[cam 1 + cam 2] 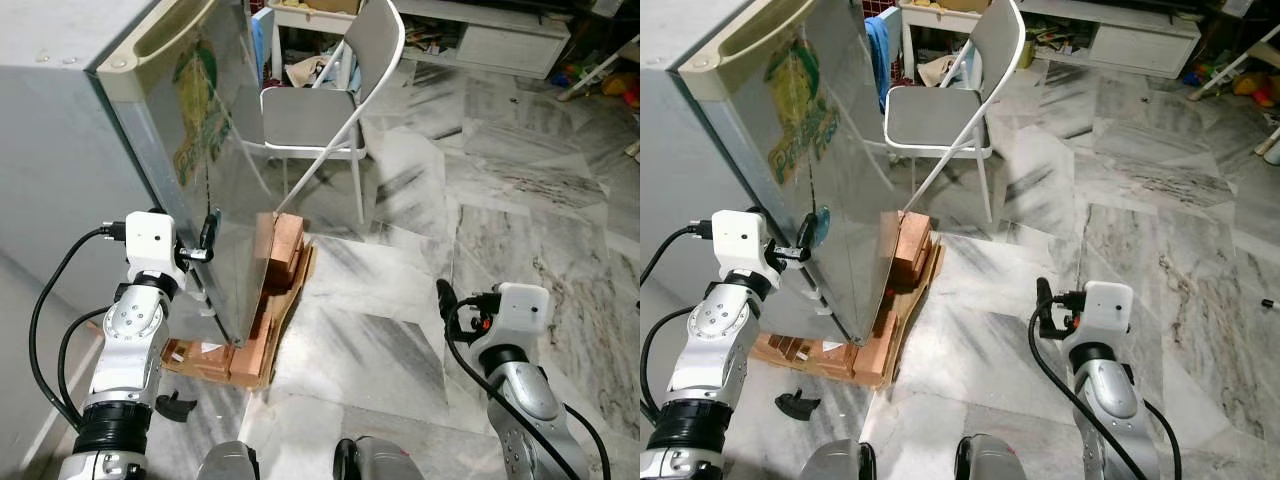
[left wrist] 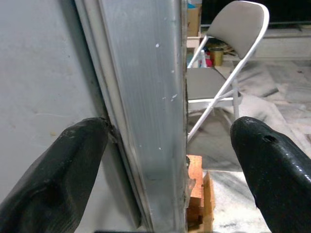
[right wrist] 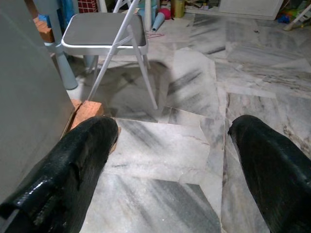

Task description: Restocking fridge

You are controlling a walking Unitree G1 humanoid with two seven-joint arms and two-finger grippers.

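Opening the fridge [image 1: 70, 150] door [image 1: 215, 170] looks like the job right now. The fridge stands on the robot's left, raised on bricks [image 1: 280, 250] and flat cardboard [image 1: 255, 360]. The left hand [image 2: 165, 160] is up at the door's edge, and its two black fingers [image 2: 58, 174] are spread wide, one on each side of the silver edge strip. They are not pinching it. One finger sits in the crack by the grey side wall, so the door seems only just ajar, if at all.

To do this well, I think the left hand should hook the edge and pull slowly, swinging the door out in a curve. A hard tug could rock the fridge on its bricks. A folding chair [image 1: 330, 100] stands near, behind the fridge, so the door should not swing too far.

The right hand [image 3: 170, 160] hangs low over the marble floor [image 1: 520, 200], well apart from the fridge, fingers wide and holding nothing.
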